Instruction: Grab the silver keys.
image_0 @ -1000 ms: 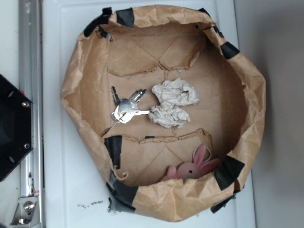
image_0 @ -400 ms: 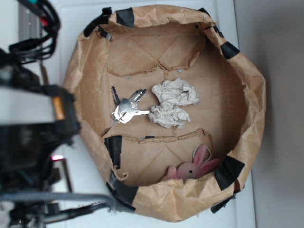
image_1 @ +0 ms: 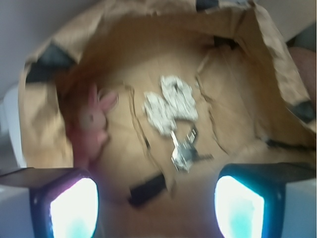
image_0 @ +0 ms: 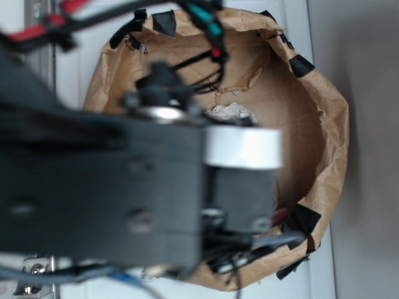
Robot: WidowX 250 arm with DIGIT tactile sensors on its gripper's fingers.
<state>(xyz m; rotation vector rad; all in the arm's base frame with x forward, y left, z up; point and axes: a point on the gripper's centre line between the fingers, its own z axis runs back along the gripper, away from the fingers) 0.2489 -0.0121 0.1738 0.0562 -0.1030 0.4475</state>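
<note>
In the wrist view the silver keys (image_1: 184, 150) lie on the brown paper floor of the paper bin (image_1: 233, 64), just below a crumpled white paper ball (image_1: 169, 103). My gripper (image_1: 156, 208) hangs above the bin, open, with its two bright pads (image_1: 73, 207) far apart and nothing between them. The keys sit ahead of the gap, slightly right of its middle. In the exterior view the arm (image_0: 124, 193) covers the keys; only a bit of the paper ball (image_0: 232, 111) shows.
A pink toy rabbit (image_1: 94, 121) lies against the bin's left wall in the wrist view. Black tape (image_1: 147, 188) patches the floor near the keys. The bin's crumpled walls (image_0: 327, 124) rise all round, taped with black (image_0: 301, 64).
The arm has swung in from the left and now covers most of the bin in the exterior view, hiding the keys and the rabbit. The objects themselves have not moved.
</note>
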